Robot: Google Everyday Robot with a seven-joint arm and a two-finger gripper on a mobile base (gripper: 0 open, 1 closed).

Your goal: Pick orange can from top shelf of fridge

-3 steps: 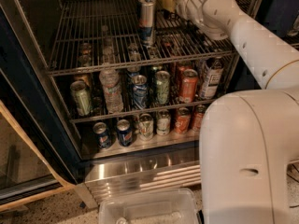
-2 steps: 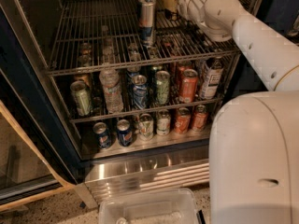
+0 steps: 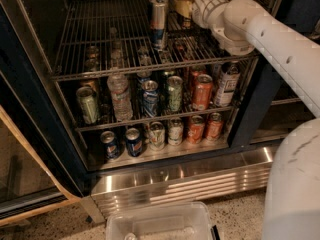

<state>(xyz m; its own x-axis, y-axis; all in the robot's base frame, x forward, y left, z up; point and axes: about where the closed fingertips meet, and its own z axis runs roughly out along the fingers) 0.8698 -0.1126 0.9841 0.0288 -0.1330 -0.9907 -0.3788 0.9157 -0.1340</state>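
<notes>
Camera view record: my jaws sit at the end of my wrist (image 3: 216, 10), deep in the far right of the fridge (image 3: 185, 176), over the top shelf (image 3: 100, 39). They are closed and gripping.

The orange can (image 3: 187, 1) stands just left of the wrist, at the far end of the top shelf, its coppery lid catching the light. Contact between it and my jaws is made.

A taller silver-and-blue can (image 3: 159, 19) stands upright on the same rack, nearer and to the left of the target, apart from it. Below, the lower racks hold a water bottle (image 3: 120, 96) and orange-red soda cans (image 3: 202, 91).

Assessment: the reach is done and I judge myself at the withdrawal stage, with the can gripped. Outstanding item: withdrawal past the neighbouring can and door frame.
</notes>
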